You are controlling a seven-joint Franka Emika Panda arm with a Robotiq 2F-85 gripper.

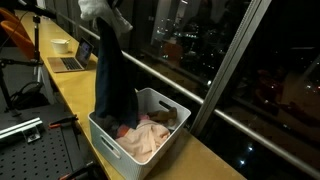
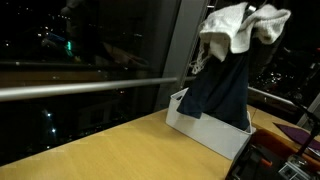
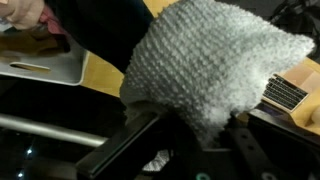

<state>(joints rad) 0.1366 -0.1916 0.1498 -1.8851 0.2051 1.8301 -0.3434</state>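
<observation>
My gripper (image 3: 185,120) is shut on a bundle of cloth: a grey-white knitted towel (image 3: 215,60) and a dark navy garment (image 1: 112,75). It holds them high above a white plastic basket (image 1: 105,140). The dark garment hangs down so its lower end reaches into the basket. In both exterior views the towel (image 2: 235,25) is bunched over the gripper and hides the fingers. The basket (image 2: 205,130) holds pink and light clothes (image 1: 148,135).
The basket stands on a long yellow wooden counter (image 1: 70,90) beside a dark window with a metal rail (image 2: 80,90). A laptop (image 1: 75,60) and a white bowl (image 1: 60,45) are farther along the counter. A perforated metal table (image 1: 30,145) lies beside the counter.
</observation>
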